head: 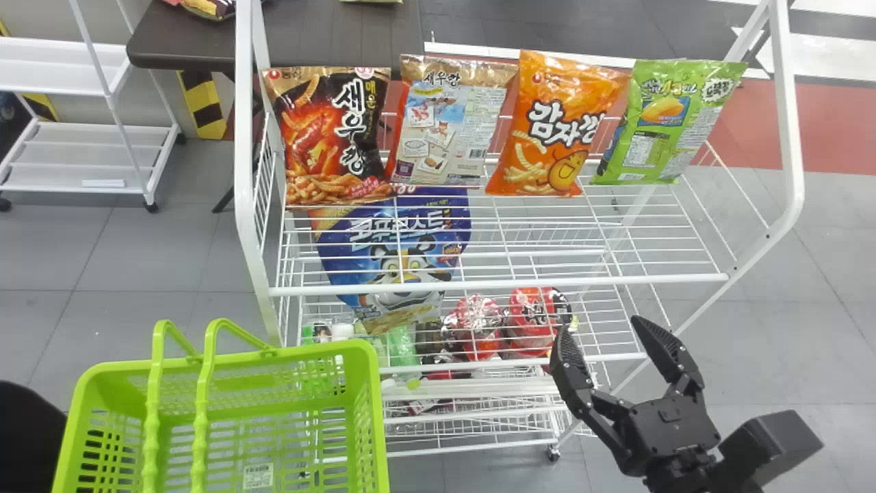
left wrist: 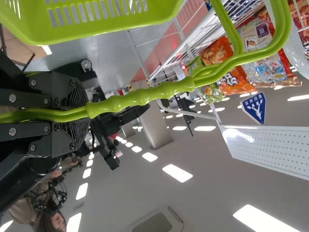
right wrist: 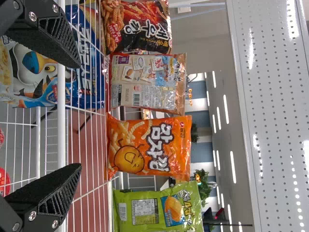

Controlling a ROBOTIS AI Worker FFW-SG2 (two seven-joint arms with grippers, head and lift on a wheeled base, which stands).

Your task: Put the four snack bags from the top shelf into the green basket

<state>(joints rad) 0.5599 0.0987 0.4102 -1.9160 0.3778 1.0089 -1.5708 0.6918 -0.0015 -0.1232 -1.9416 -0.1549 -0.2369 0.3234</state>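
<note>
My L grip (left wrist: pixel 79 112) pinching bskt (head: pixel 378 411) handles (left wrist: pixel 140 98). R grip (head: pixel 599 329) spread, hanging R of bskt. 4 bags (head: pixel 558 123) upright in row, top shelf (head: pixel 499 284).

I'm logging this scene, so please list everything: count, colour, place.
Snack bags: four; black-red, beige-red, orange, green; top shelf
Basket: one, green, before the rack's left side
Cereal bag: one, blue, below the top shelf
Round packs: two, red, right of the cereal bag
Rack: one, white, centre
Table: one, dark, behind
Cart: one, white, far left
Left gripper: one, black, clamped on the basket's handles
Right gripper: one, black, open, front right
</note>
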